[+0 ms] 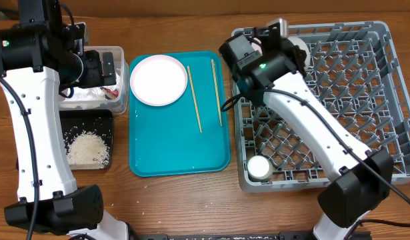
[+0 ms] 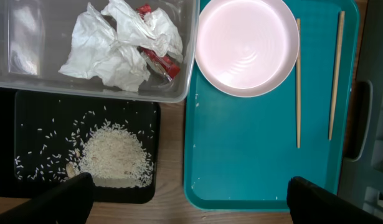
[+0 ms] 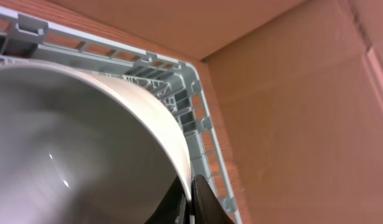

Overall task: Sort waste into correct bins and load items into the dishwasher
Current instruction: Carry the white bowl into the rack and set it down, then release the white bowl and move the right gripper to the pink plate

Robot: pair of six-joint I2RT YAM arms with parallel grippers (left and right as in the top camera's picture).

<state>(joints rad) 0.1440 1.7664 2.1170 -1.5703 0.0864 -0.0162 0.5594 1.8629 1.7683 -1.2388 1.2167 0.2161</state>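
My right gripper [image 3: 192, 198] is shut on the rim of a pale bowl [image 3: 85, 149] and holds it over the back left corner of the grey dish rack [image 1: 391, 93]; the bowl [image 1: 297, 45] barely shows overhead. A small white cup [image 1: 261, 167] stands in the rack's front left. My left gripper [image 2: 188, 198] is open and empty above the table's left side. The white plate [image 1: 157, 79] and two chopsticks [image 1: 194, 99] lie on the teal tray [image 1: 178, 147]. Crumpled paper and a red wrapper lie in the clear tub [image 1: 118, 93]. Rice [image 2: 113, 152] lies in the black tray [image 2: 29, 118].
The rack's corner wall [image 3: 197, 124] is close beside the held bowl. Brown table surface [image 3: 291, 112] lies beyond the rack. A strip of bare wood [image 2: 172, 155] separates the black tray from the teal tray.
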